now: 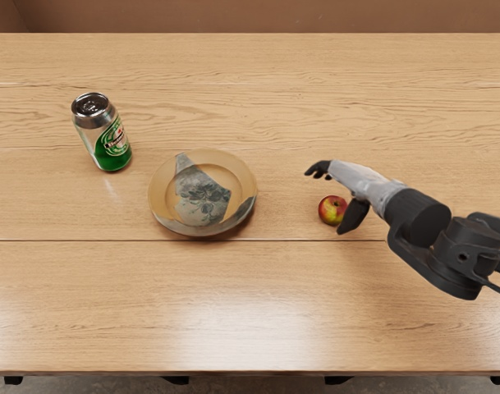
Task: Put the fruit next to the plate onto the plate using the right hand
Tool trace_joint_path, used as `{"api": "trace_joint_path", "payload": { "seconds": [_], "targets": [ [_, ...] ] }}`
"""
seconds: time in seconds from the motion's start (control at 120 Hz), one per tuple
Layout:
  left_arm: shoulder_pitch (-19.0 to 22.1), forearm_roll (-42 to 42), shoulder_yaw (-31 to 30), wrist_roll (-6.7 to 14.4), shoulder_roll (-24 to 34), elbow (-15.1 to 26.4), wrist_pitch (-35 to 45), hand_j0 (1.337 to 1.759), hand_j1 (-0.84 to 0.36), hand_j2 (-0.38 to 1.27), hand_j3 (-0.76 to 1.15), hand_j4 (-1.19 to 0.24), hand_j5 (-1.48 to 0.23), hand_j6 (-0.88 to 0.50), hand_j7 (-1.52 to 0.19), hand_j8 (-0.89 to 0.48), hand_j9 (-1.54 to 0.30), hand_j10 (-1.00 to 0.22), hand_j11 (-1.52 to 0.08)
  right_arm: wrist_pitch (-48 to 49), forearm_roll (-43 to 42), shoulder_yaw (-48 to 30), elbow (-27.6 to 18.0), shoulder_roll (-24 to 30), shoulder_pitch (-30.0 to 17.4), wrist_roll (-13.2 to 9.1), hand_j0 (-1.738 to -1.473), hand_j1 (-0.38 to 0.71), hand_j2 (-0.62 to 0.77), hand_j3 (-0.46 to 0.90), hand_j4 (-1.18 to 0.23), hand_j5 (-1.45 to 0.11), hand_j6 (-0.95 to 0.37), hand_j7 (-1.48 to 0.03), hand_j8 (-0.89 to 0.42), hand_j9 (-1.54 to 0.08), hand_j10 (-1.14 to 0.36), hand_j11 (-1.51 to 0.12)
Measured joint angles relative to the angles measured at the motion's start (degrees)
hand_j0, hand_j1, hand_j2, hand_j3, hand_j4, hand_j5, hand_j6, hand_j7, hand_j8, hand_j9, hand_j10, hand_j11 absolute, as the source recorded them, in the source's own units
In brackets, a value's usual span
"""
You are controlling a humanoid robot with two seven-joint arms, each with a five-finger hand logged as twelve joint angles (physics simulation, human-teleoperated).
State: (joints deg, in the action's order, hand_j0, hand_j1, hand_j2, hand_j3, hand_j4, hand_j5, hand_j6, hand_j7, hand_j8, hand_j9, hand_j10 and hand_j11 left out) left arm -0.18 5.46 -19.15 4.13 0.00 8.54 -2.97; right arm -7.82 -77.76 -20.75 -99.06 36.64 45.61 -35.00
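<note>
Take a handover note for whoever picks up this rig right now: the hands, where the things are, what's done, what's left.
Right hand: open, at the apple, thumb beside it, no grip closed.
Left hand: not in view.
Apple: on the table to the right of the plate, apart from it.
Plate: no fruit on it.
Green can: upright, far left of the plate, off the path.
Done: the hand is at the apple.
Left: grasp, lift, carry to the plate, release.
</note>
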Motion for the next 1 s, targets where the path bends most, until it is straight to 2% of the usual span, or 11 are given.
{"api": "trace_joint_path", "payload": {
  "seconds": [0.208, 0.458, 1.0],
  "targets": [
    [0.00, 0.02, 0.00, 0.00, 0.00, 0.00, 0.00, 1.658, 0.06, 0.05, 0.00, -0.24, -0.32, -0.24, -0.32, -0.24, -0.32, -0.24, -0.32, -1.61, -2.35, 0.05, 0.25, -0.19, -1.69, 0.00, -1.658, 0.02, -0.06, 0.00, -0.31, -0.40, -0.31, -0.40, -0.31, -0.40, -0.31, -0.40],
    [0.00, 0.02, 0.00, 0.00, 0.00, -0.01, 0.00, 1.658, 0.06, 0.05, 0.00, -0.24, -0.32, -0.24, -0.32, -0.24, -0.32, -0.24, -0.32, -2.46, -3.27, 0.15, 2.65, -2.75, -2.84, 0.00, -1.658, 0.03, -0.06, 0.00, -0.32, -0.42, -0.32, -0.42, -0.32, -0.42, -0.32, -0.42],
    [0.00, 0.02, 0.00, 0.00, 0.00, 0.01, 0.01, 1.658, 0.06, 0.05, 0.00, -0.24, -0.32, -0.24, -0.32, -0.24, -0.32, -0.24, -0.32, -3.55, -3.76, 0.36, 4.36, -2.86, -4.10, 0.00, -1.658, 0.11, -0.07, 0.00, -0.38, -0.50, -0.39, -0.50, -0.38, -0.50, -0.38, -0.50]
  ]
}}
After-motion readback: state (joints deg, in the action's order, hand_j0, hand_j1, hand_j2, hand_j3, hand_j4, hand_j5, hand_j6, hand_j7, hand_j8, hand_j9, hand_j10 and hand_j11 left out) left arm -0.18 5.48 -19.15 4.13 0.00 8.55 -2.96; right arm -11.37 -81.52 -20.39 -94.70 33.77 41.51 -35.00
